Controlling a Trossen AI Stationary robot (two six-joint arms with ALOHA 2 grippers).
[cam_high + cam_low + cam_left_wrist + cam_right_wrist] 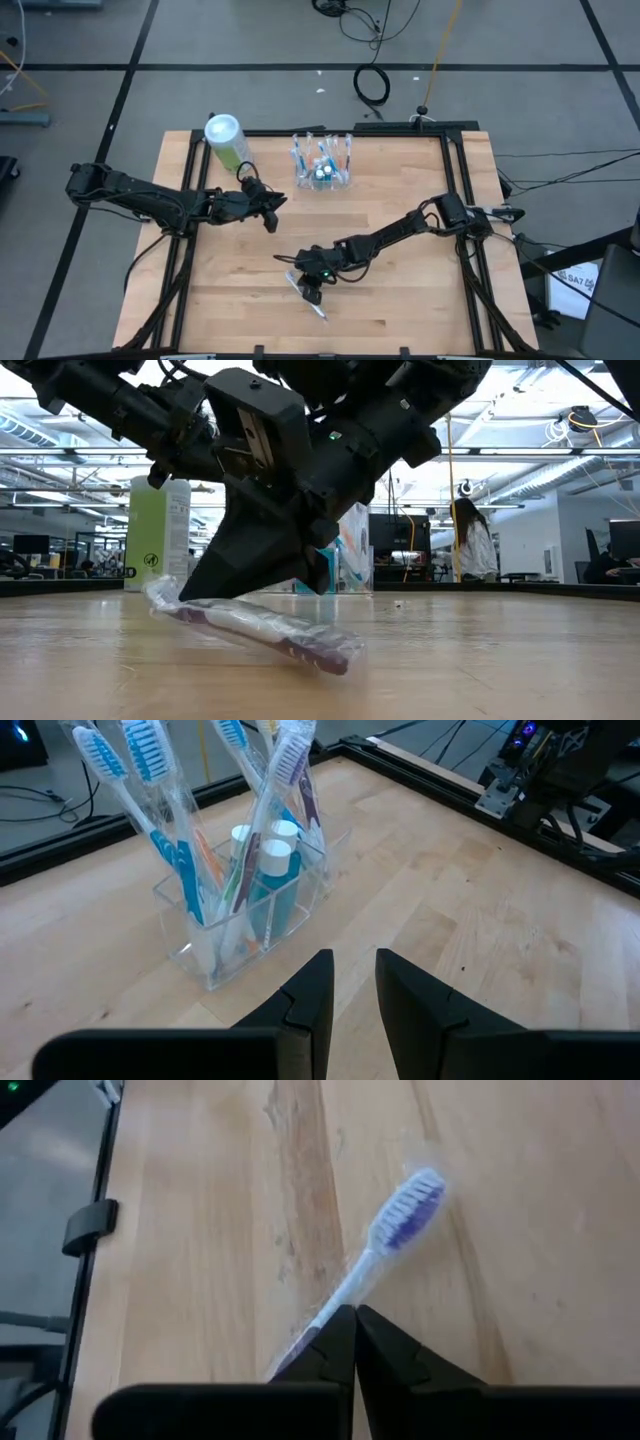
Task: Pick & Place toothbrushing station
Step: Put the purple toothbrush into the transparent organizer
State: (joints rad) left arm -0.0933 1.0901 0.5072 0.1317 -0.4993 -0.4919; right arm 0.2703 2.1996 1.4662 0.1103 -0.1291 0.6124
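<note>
The right gripper [312, 288] had pinched shut on a wrapped purple toothbrush [400, 1220] lying near the table's [420, 300] front edge, evidently to carry it to the toothbrushing station [322, 165] by the back edge, which the left gripper [272, 213], fingers narrowly parted and empty, faced from mid-table.

Large letters appear on the white item beyond the table's right side; the green canister [158, 535] carries a small dark round symbol and print too small to read.

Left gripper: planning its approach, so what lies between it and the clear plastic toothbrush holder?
Only bare wooden table between left gripper and holder, per left wrist view.
</note>
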